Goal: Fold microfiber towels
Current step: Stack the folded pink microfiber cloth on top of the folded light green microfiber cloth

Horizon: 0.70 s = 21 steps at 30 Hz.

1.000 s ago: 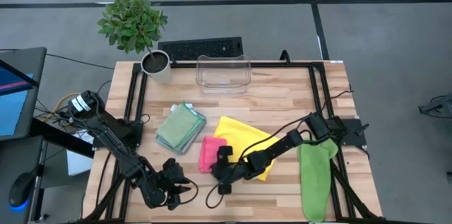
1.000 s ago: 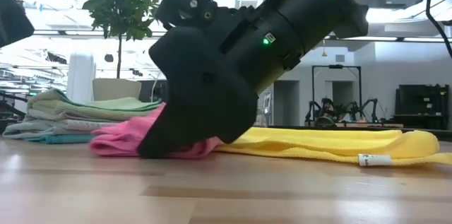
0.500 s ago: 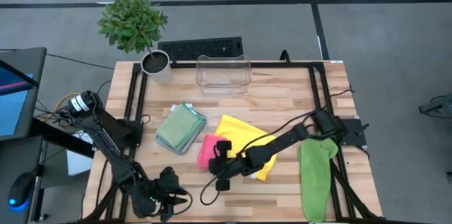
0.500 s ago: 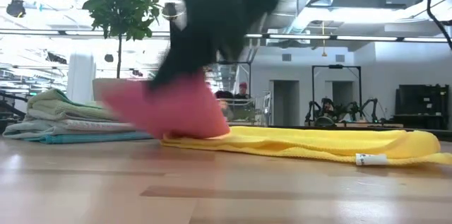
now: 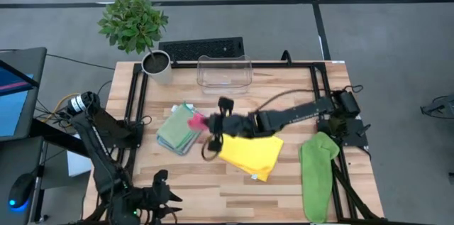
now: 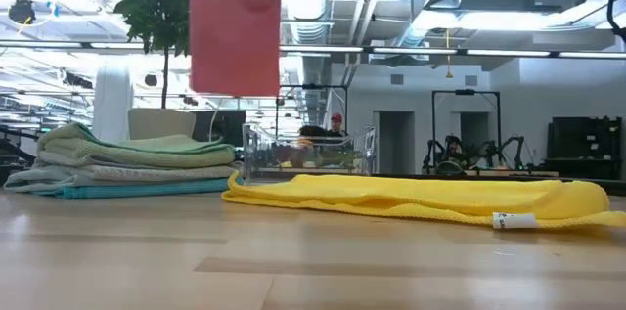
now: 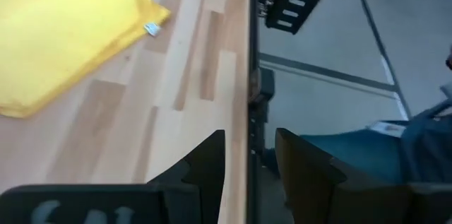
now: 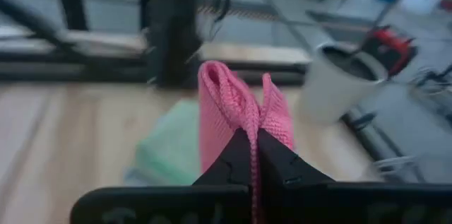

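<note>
A folded pink towel (image 6: 235, 31) hangs in the air from my right gripper (image 8: 252, 155), which is shut on it above the stack of folded towels (image 5: 181, 131) at the table's left middle. A yellow towel (image 5: 250, 151) lies flat in the table's middle, and a lime green towel (image 5: 317, 174) lies at the right edge. My left gripper (image 7: 248, 162) stands open above the table's near left part (image 5: 159, 198), with nothing between its fingers. My right gripper pinches the pink towel's upper folded edge (image 8: 244, 114) between its two fingers, several layers bunched together. The fingers come from the table's right, slanting slightly down. The towel hangs below them, lifted clear of the table (image 6: 235, 75) and over the stack.
A clear plastic bin (image 5: 225, 73) stands at the far edge, with a potted plant (image 5: 156, 65) in a white pot to its left. Black frame rails (image 5: 135, 97) run along the table's left and right sides. Bare wood (image 5: 213, 189) lies along the near edge.
My right gripper has risen from the near middle of the table and gone toward the far left. It carries the pink towel, which is now lifted clear and hangs over the stack. My left gripper has drawn back toward the near left edge and risen.
</note>
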{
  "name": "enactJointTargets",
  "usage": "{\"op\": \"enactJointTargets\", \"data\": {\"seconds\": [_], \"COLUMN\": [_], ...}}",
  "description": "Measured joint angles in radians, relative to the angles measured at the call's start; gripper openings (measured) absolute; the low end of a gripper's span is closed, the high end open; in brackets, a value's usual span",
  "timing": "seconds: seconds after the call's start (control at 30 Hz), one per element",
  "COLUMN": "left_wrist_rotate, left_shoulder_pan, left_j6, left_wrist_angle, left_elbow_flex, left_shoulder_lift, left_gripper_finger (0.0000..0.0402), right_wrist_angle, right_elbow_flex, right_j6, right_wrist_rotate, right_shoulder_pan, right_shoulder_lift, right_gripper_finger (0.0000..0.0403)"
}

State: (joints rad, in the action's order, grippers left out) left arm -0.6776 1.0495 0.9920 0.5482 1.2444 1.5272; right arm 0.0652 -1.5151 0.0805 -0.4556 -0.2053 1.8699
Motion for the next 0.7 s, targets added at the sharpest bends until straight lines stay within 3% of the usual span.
{"op": "enactJointTargets", "data": {"seconds": [0.13,0.27,0.43,0.7], "left_wrist_rotate": [-0.054,-0.085,-0.089,-0.090], "left_shoulder_pan": [0.019,0.029,0.028,0.028], "left_j6": [0.020,0.045,0.047,0.043], "left_wrist_angle": [0.100,0.165,0.173,0.180], "left_elbow_flex": [0.045,0.073,0.075,0.075], "left_shoulder_lift": [0.000,0.000,0.000,0.000], "left_gripper_finger": [0.0116,0.0116,0.0116,0.0116], "right_wrist_angle": [-0.140,-0.171,-0.164,0.086], "right_elbow_flex": [-0.004,-0.042,-0.242,-0.663], "right_j6": [0.029,0.027,0.024,0.059], "right_wrist_rotate": [0.008,0.008,0.005,-0.012], "right_shoulder_pan": [0.060,0.101,0.113,0.081], "right_shoulder_lift": [0.036,0.170,0.370,0.631], "right_gripper_finger": [0.0020,0.0020,0.0020,0.0020]}}
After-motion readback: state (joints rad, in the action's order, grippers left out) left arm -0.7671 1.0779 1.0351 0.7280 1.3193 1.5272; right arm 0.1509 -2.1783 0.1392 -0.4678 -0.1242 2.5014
